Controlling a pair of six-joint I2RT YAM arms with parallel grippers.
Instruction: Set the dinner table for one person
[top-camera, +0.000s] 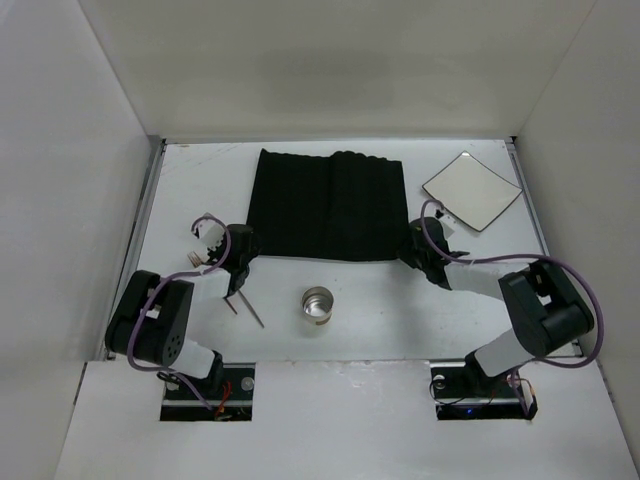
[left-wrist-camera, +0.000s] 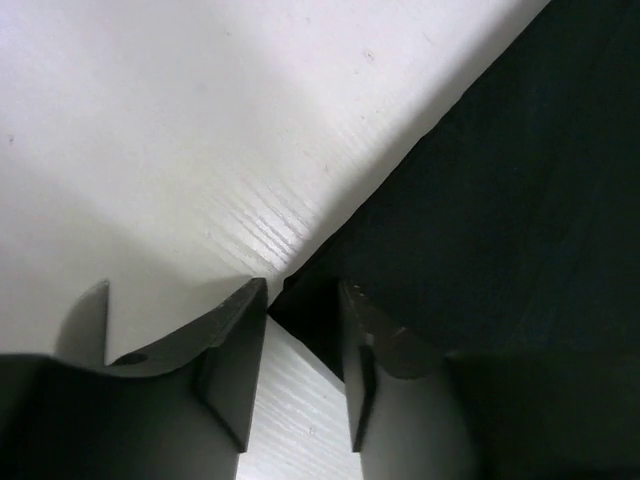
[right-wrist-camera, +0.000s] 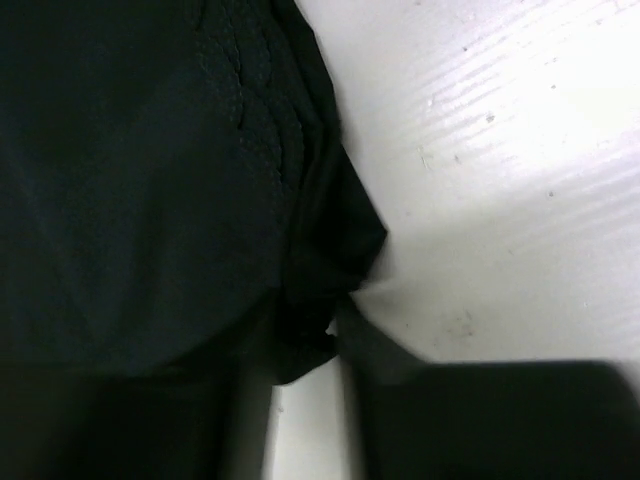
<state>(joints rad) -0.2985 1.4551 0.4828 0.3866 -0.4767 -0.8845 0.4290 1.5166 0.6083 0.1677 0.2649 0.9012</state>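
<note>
Though darkness hides whether the right hand (top-camera: 412, 244) is clamped on its corner of the black cloth mat (top-camera: 328, 205), the left hand (left-wrist-camera: 302, 300) stands apart astride the other (squaring it, presumably); the surface (top-camera: 195, 185) lies under both.

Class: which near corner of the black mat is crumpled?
The corner at the right gripper; the mat bunches into folds there, while the one at the left gripper lies flat.

Cloth mat (top-camera: 328, 205) looks ribbed, dinner table (top-camera: 400, 320) glossy (the cup (top-camera: 318, 305), shiny metal).
</note>
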